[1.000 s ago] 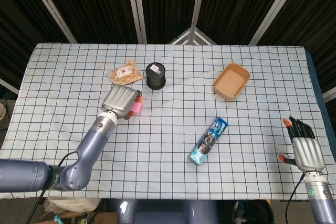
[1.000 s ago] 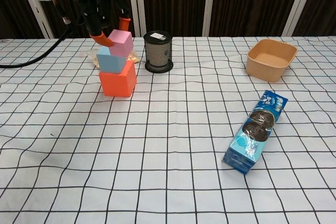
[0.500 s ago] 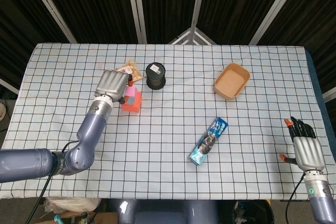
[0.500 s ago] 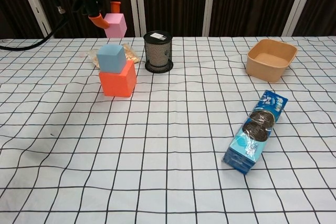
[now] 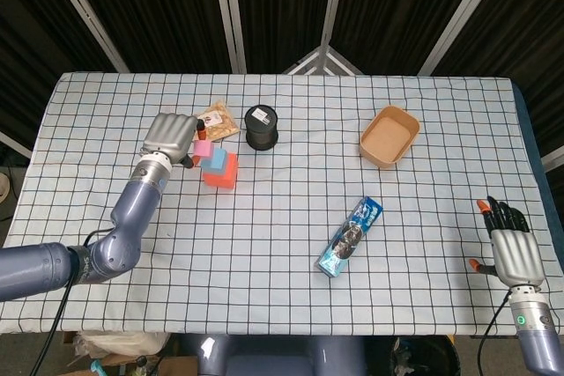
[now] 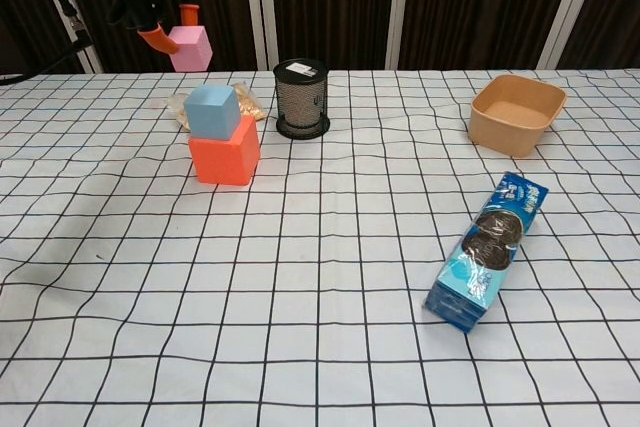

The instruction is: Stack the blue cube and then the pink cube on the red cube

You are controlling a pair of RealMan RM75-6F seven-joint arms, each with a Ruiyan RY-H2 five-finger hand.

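Observation:
The red cube [image 6: 225, 155] [image 5: 221, 173] sits on the checked cloth with the blue cube [image 6: 212, 110] [image 5: 214, 158] stacked on top of it. My left hand [image 5: 171, 136] [image 6: 150, 2] holds the pink cube [image 6: 190, 47] [image 5: 201, 148] in the air, up and to the left of the stack, clear of the blue cube. My right hand [image 5: 510, 239] is held above the table's near right corner with fingers apart and nothing in it.
A black mesh cup [image 6: 301, 98] stands right of the stack, with a snack packet [image 5: 218, 120] behind the stack. A tan bowl [image 6: 516, 112] sits at the far right. A blue cookie pack [image 6: 487, 249] lies in the right middle.
My left hand has lifted the pink cube off the blue cube and carried it up and to the left. The right hand has stayed in place.

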